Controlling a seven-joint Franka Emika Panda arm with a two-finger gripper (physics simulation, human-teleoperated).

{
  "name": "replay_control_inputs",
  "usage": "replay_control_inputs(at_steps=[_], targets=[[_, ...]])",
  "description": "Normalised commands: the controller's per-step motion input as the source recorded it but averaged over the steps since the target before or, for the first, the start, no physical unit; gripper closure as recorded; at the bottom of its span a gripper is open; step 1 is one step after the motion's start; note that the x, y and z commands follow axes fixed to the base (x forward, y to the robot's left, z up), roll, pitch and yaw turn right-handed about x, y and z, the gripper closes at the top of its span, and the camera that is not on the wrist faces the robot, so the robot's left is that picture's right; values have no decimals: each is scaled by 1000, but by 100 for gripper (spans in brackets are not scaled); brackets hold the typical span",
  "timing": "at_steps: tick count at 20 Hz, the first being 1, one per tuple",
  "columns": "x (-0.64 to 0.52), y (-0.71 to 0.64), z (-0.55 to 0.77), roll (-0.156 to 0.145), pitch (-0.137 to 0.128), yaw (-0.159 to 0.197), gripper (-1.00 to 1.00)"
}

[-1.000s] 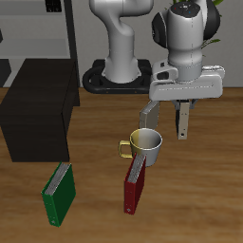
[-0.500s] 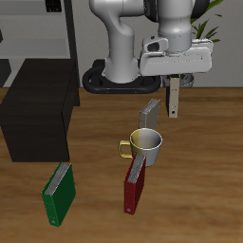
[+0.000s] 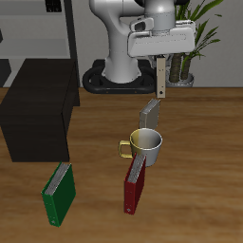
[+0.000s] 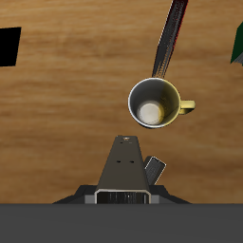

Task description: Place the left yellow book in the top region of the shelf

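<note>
The claw (image 3: 162, 63) is pinching the left yellow book (image 3: 162, 84) by its upper end. The book hangs upright and edge-on in the air, clear of the table (image 3: 204, 142), above and behind the mug (image 3: 145, 144). In the wrist view the same book (image 4: 123, 163) runs straight out from the hand as a narrow grey-tan wedge, and the fingers show on both sides of it.

The shelf (image 3: 43, 95), a black box with a flat top, stands well apart from the held book, on the other side of the mug; none of it shows to the wrist camera.

A 2nd yellow book (image 3: 150, 112) stands tilted on the table just behind the mug. A dark red book (image 3: 134, 185) leans against the mug's front side, nearer the table's front edge. A green book (image 3: 60, 193) stands in front of the shelf, close to that same edge.
</note>
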Motion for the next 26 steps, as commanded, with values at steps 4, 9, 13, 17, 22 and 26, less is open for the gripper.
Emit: replay_control_inputs(at_steps=[4,9,13,17,22,26], targets=[[-498,-180,358,-25,-76,22,100],[-396,-224,165,-19,-20,0,100],[-376,-227,84,-32,-23,-1,100],[-296,-203,128,-45,-56,20,100],[-130,-372,-23,-92,4,-20,100],[-33,-500,-126,-106,12,4,100]])
